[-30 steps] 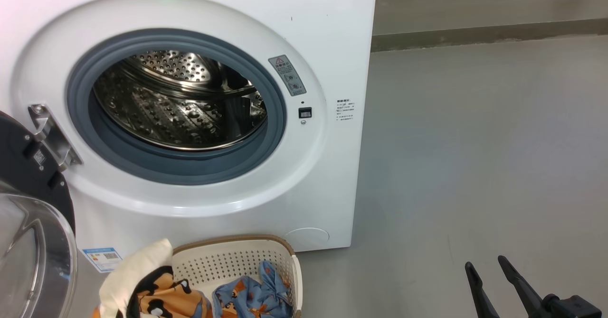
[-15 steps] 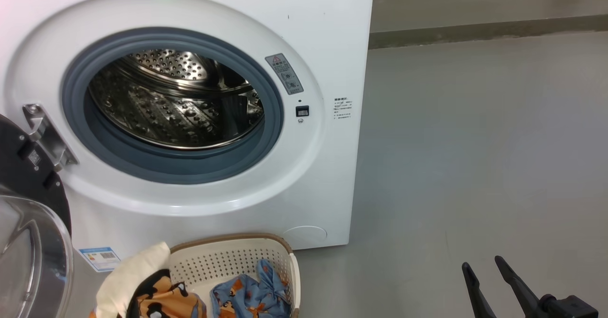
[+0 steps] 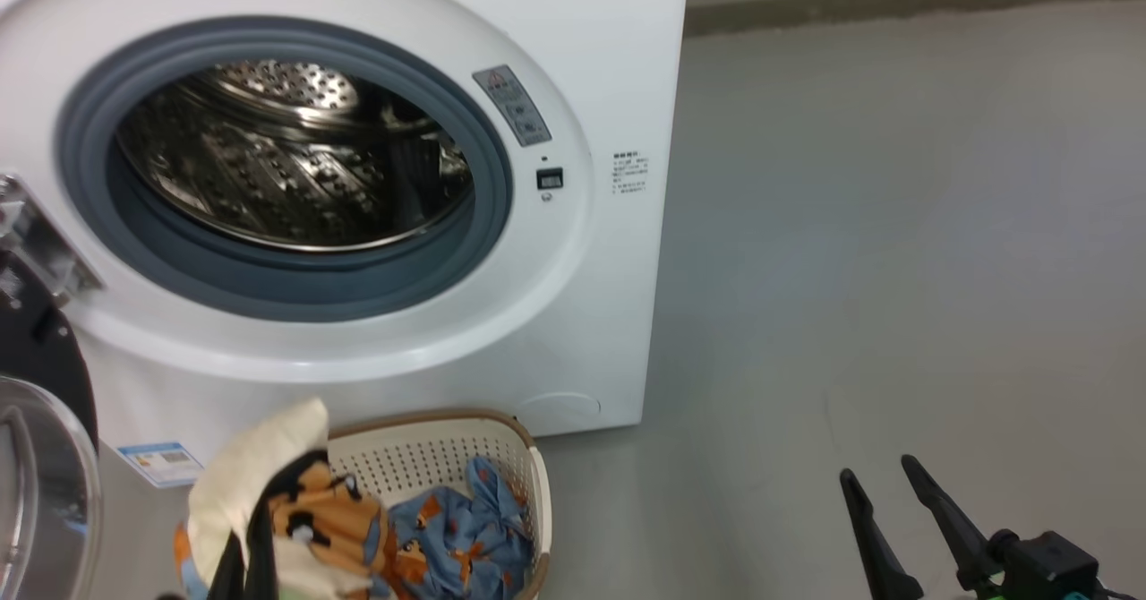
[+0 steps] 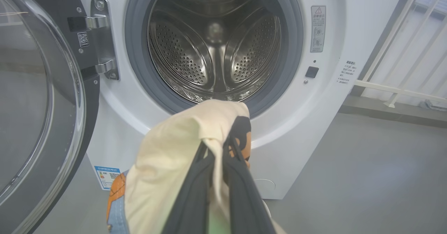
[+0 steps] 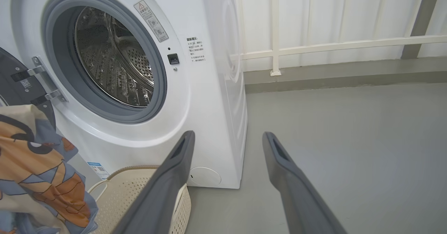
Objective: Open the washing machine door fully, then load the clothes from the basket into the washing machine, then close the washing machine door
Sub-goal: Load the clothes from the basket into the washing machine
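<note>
cream garment (image 4: 174, 146) has risen, clamped in left gripper (image 4: 216, 145); right gripper (image 5: 227, 136) gapes empty.

This is a bare laundry corner, closer to a utility space or test bay than a furnished home. A white front-loading washing machine (image 3: 609, 63) fills the upper left of the head view. It stands directly on a smooth grey floor (image 3: 895, 224), with a cream basket (image 3: 421, 461) of clothes (image 3: 457, 537) at its foot. In the upper right of the right wrist view, white railings (image 5: 314, 48) run along pale panels (image 5: 349, 14) above a low grey kerb (image 5: 331, 75).
</note>
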Tool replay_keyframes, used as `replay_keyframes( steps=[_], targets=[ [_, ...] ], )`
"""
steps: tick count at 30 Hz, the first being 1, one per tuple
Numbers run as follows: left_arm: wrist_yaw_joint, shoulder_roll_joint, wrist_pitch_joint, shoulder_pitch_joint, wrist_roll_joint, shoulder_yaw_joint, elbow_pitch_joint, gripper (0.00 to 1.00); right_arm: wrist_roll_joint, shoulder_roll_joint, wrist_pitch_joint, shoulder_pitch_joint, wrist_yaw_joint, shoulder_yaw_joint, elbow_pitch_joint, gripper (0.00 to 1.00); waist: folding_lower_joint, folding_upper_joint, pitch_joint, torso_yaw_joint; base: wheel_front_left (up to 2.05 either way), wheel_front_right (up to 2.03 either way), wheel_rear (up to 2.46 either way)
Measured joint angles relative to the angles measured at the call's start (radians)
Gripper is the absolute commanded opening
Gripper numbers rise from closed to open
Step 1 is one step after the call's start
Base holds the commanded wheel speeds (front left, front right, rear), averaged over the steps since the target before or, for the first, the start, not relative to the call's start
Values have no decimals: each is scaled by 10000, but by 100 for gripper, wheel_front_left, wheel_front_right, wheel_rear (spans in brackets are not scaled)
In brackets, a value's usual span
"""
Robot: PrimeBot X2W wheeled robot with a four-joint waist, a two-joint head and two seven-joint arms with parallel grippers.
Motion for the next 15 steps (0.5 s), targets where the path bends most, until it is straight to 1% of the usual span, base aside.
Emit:
replay_keyframes(
  steps=[6,11,15],
  targets=[
    [-178,-4,-2,-1127,138,182,123,0,-2,136,0,-556,0,219,-15,100,0,0,642,-151,0,0,0],
    [-334,69,-2,-2197,464,370,318,0,-2,343,0,-1057,0,276,-25,100,0,0,1273,-315,0,0,0],
    [-339,146,-2,-2844,493,575,491,0,-4,412,0,-1290,0,355,-17,100,0,0,1660,-422,0,0,0]
  ],
)
